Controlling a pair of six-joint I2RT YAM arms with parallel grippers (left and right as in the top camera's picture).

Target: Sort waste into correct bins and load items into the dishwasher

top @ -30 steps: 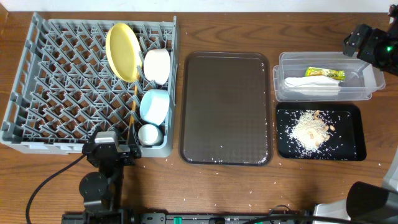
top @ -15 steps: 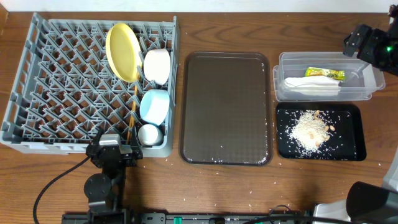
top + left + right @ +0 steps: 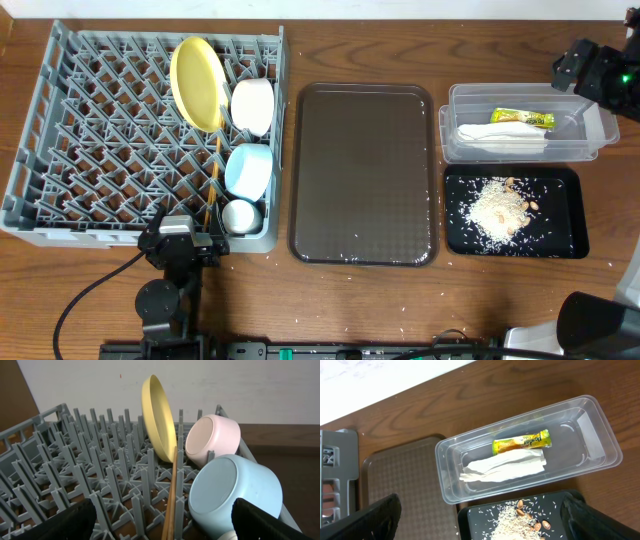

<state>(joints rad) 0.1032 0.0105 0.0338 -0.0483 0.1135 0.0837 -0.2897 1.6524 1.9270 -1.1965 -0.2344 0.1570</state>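
The grey dish rack (image 3: pixel 90 150) holds the yellow plate (image 3: pixel 197 82), white bowl (image 3: pixel 252 106), light-blue bowl (image 3: pixel 249 170), white cup (image 3: pixel 240 216) and wooden chopsticks (image 3: pixel 213 175). My left gripper (image 3: pixel 180 240) is open and empty at the rack's front edge; its wrist view shows the plate (image 3: pixel 159 415), blue bowl (image 3: pixel 235 492) and chopsticks (image 3: pixel 171 495). The clear tub (image 3: pixel 598 130) holds the yellow-green wrapper (image 3: pixel 522 118) and white napkin (image 3: pixel 500 137). The black tray (image 3: pixel 565 215) holds rice crumbs (image 3: pixel 497 210). My right gripper (image 3: pixel 590 70) is open and empty, high behind the tub (image 3: pixel 600 430).
The dark-brown serving tray (image 3: pixel 365 175) lies between the rack and the bins, with a few grains on it. Loose grains dot the wooden table near the front edge. A black cable runs from the left arm at the front left.
My left gripper has dipped a little at the front edge of the rack. Nothing else has moved.
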